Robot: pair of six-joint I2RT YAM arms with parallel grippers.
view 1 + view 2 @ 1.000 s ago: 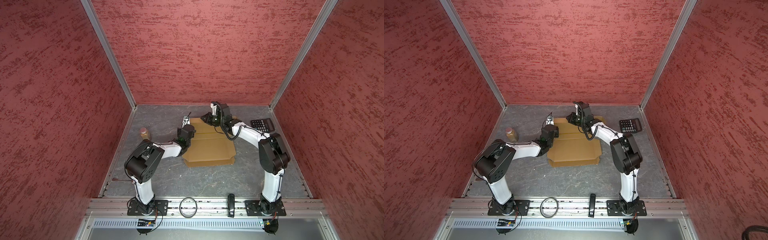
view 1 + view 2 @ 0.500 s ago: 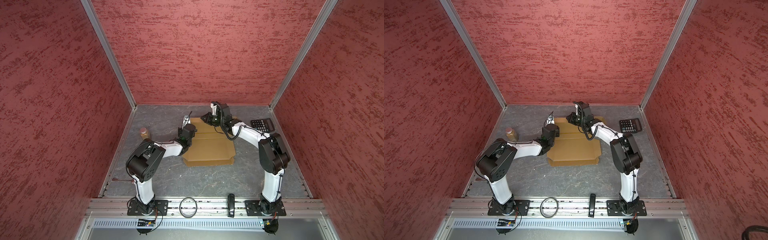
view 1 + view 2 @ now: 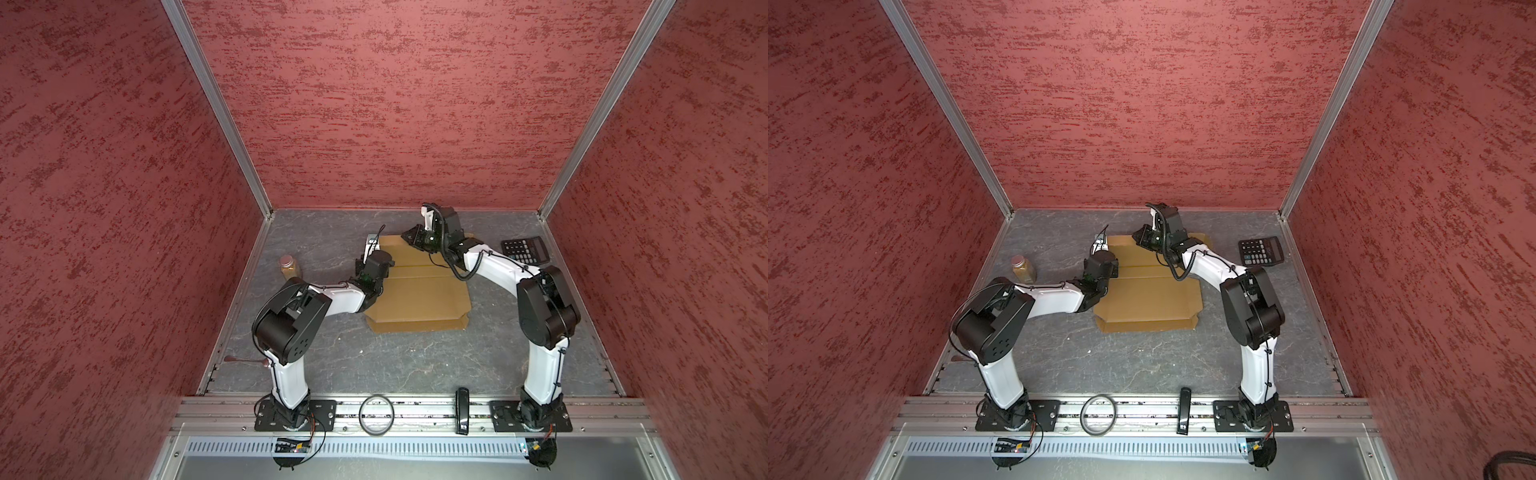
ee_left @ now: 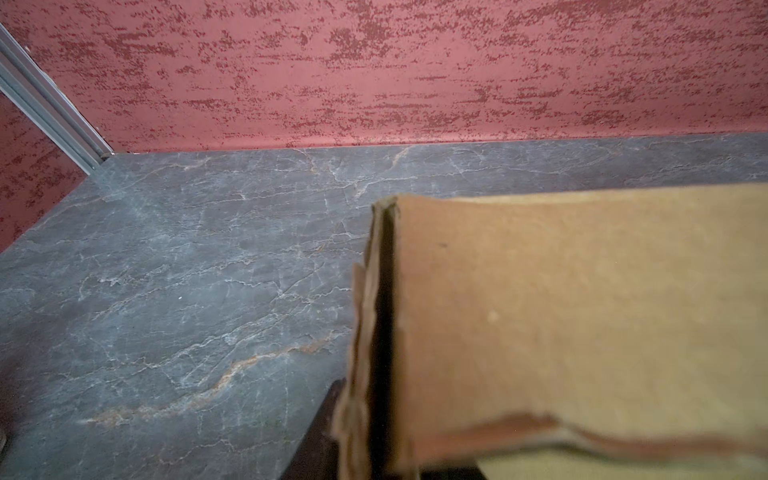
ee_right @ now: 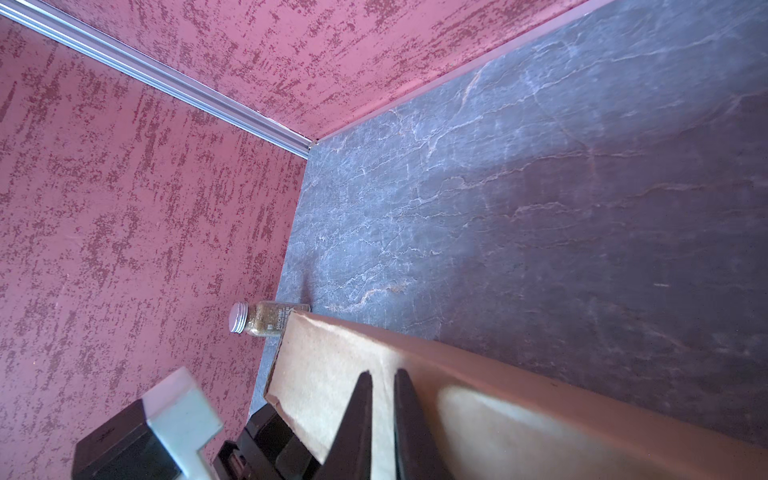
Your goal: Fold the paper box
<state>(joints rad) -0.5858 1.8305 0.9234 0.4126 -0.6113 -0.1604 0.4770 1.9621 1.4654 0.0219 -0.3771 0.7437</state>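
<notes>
The paper box lies on the bench between the left fingers, which are part open, and the almost closed right fingers at its far flap, which may spring back flat if they slip.

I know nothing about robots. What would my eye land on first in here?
Most striking is the brown corrugated cardboard box, spread mid-table on the grey marbled tabletop, ringed by red textured walls. Two white-and-black robot arms, the left arm and the right arm, bend in over its far half from either side. A black calculator sits far right, a small glass spice jar far left.
</notes>
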